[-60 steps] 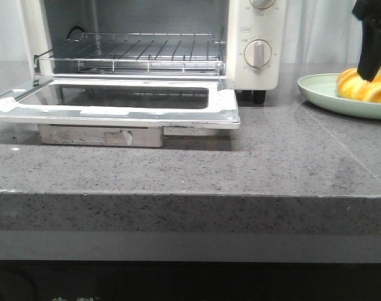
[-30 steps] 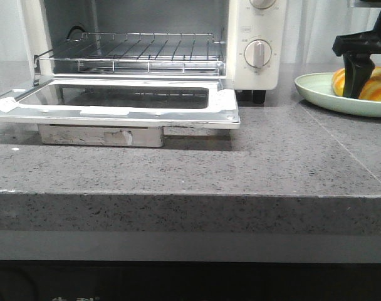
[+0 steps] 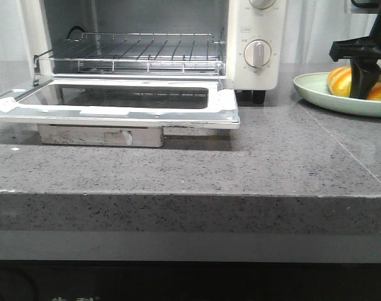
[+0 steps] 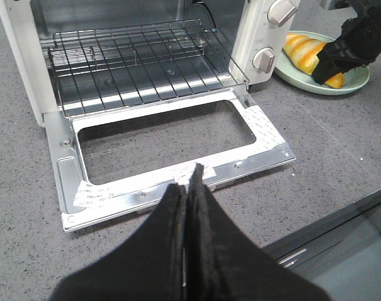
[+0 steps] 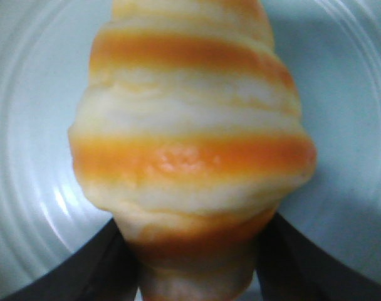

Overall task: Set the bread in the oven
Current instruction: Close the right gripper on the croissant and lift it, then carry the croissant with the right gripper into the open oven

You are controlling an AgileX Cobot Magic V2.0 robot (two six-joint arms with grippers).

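The bread (image 3: 341, 81), a glossy orange and cream striped roll, lies on a pale green plate (image 3: 316, 94) at the right of the counter. My right gripper (image 3: 365, 88) comes down over it, and in the right wrist view its dark fingers (image 5: 112, 251) press both sides of the bread (image 5: 190, 138). The cream-white oven (image 3: 259, 37) stands to the left with its glass door (image 3: 115, 106) folded flat open and its wire rack (image 3: 140, 53) bare. My left gripper (image 4: 189, 182) is shut and empty, hovering in front of the open door (image 4: 178, 175).
The oven's dial knobs (image 3: 258, 54) face forward between the rack and the plate. The open door juts toward the counter's front edge (image 3: 190, 195). Grey stone counter lies between the oven's feet and the plate.
My right gripper came down from above the plate and settled around the bread. The plate and bread shifted slightly left. The left gripper shows no change.
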